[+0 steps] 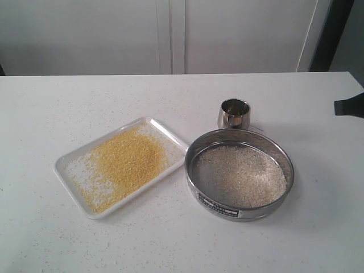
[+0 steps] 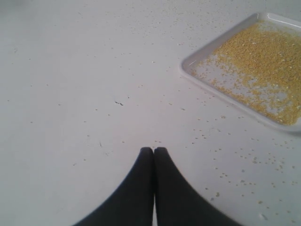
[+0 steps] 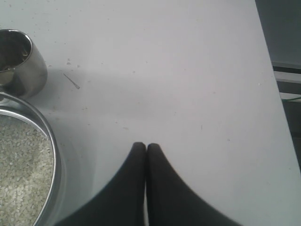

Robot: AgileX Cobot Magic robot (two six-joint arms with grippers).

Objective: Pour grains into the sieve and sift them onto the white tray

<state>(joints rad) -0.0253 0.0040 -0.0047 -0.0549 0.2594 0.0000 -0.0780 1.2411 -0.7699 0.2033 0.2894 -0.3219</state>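
The white tray lies left of centre, covered with fine yellow grains and a few off-white ones. To its right sits the round steel sieve, holding coarser off-white grains on its mesh. My left gripper is shut and empty above bare table, with the tray off to one side. My right gripper is also shut on nothing, beside the sieve rim. A dark part of the right arm shows at the exterior view's right edge.
A small rounded steel cup stands empty just behind the sieve, also in the right wrist view as the cup. Stray grains dot the table near the tray. The table's right edge runs close to my right gripper.
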